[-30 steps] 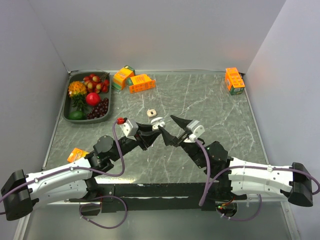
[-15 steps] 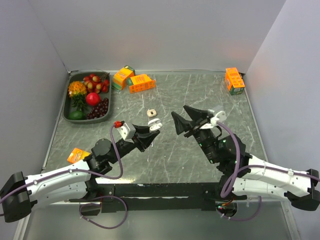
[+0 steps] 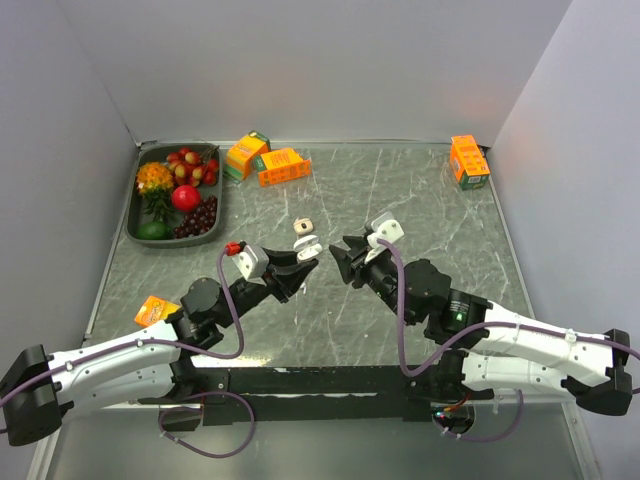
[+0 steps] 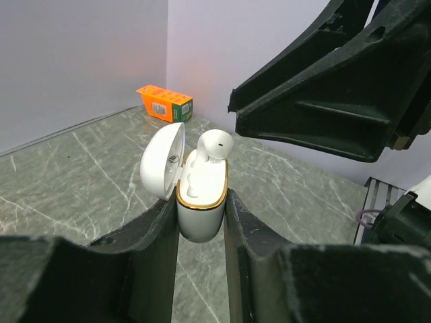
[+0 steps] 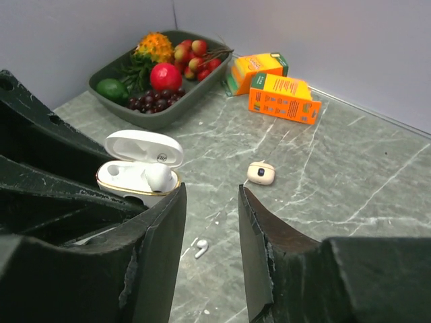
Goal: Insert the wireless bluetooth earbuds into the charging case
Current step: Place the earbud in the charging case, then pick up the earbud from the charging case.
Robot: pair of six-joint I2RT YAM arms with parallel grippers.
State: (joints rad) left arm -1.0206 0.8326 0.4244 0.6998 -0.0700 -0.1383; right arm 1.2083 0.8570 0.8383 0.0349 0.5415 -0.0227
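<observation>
Clamping the charging case (image 4: 201, 219) by its lower body, the left gripper (image 4: 201, 200) has both fingers pressed flat against the case's sides, so it is closed on the case; the case stands upright between the fingertips, its gold-rimmed mouth above them; the lid (image 4: 162, 168) is swung open and leans away to that gripper's left. One earbud (image 4: 214, 144) sits in the case with its rounded head poking up above the rim. Just past the left fingertips the black fingers of the right gripper (image 5: 210, 202) face the case, apart from it. The right gripper's jaws stand partly open with a narrow gap, and nothing is between them; seen from its own wrist, the open case is just beyond its left finger. A second earbud (image 5: 201, 249) lies loose on the table (image 5: 350, 195), showing low in the gap between the right fingers, beneath the tips; a small beige case (image 5: 260, 173) rests on the marble a little farther ahead of them. Well beyond the right gripper, near the back wall, are two orange cartons (image 5: 281, 99) and, to their left, a dark tray (image 5: 156, 114) of fruit.
</observation>
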